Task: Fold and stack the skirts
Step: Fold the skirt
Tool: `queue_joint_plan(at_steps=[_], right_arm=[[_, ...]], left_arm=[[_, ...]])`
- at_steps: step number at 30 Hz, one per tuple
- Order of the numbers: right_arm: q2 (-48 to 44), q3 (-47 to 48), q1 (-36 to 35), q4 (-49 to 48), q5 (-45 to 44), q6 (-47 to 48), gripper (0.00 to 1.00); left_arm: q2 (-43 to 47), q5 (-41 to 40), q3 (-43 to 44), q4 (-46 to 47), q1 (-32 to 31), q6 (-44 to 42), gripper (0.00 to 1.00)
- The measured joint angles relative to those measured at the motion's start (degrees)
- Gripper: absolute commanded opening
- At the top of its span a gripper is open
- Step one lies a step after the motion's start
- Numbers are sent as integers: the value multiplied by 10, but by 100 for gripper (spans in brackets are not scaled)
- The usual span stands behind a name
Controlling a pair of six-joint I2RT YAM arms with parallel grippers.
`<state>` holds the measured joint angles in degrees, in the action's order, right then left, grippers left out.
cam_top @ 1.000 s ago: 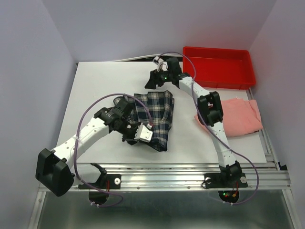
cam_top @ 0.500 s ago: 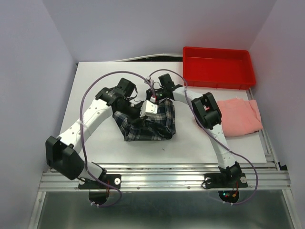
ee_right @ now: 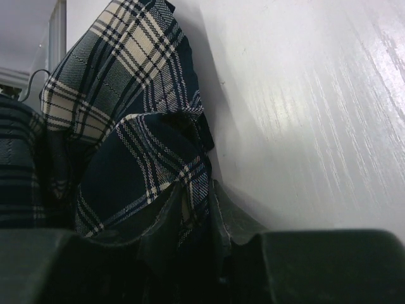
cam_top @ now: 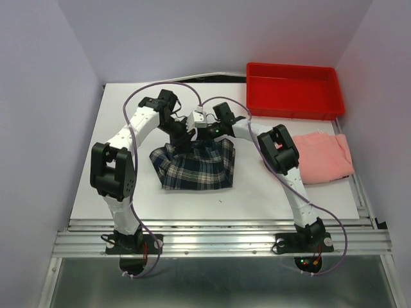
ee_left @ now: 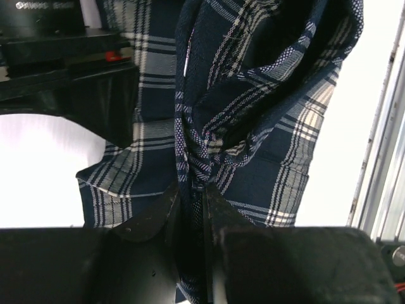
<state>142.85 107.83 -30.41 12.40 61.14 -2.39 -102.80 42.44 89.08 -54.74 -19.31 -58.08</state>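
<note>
At the near edge, a metal rail (cam_top: 218, 234) carries the bases of two white-and-black robot arms. The white worktop (cam_top: 128, 192) stretches away from it, closed in by pale lilac walls.

The left arm (cam_top: 112, 170) rises from its base, bends at a high elbow and reaches inward to the right. The right arm (cam_top: 282, 151) rises on the other side and reaches inward to the left. A thin lilac cable loops along each.

Between the arms, near the middle of the worktop, is the plaid skirt (cam_top: 196, 170) – dark navy-green with white lines. Its near part lies spread flat on the surface, while its far edge is gathered up into a bunch where the two hands meet.

The left hand (cam_top: 182, 135) and the right hand (cam_top: 205, 128) sit just beside each other over that far edge.

From the left wrist, the left hand (ee_left: 192, 189) is clenched on a thick fold of the plaid cloth, which fans out beyond the two dark fingers (ee_left: 218, 218).

From the right wrist, the right hand (ee_right: 193, 193) is likewise clamped on a fold of plaid, low against the worktop (ee_right: 304, 114), with more cloth piled up at the left.

To the right, well apart from the plaid one, the pink skirt (cam_top: 324, 157) lies flat at the worktop's right edge – partly behind the right arm.

Farthest back, a red tray (cam_top: 292, 90) sits in the far right corner, just beyond the pink skirt.
</note>
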Motion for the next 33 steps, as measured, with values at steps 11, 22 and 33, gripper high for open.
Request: queue_joint_plan(at_steps=[11,22,33], right_arm=[[0,0,0,3,5,0,29],[12,67,8,25,-36,-31,58],[47,186,74,14,-67,-120,25]], left_arm=[[-66,-44,0,90,7,42,0],[-105,-82,-32,139,8,52,0],[-105,-64,7,116,25,64,56]])
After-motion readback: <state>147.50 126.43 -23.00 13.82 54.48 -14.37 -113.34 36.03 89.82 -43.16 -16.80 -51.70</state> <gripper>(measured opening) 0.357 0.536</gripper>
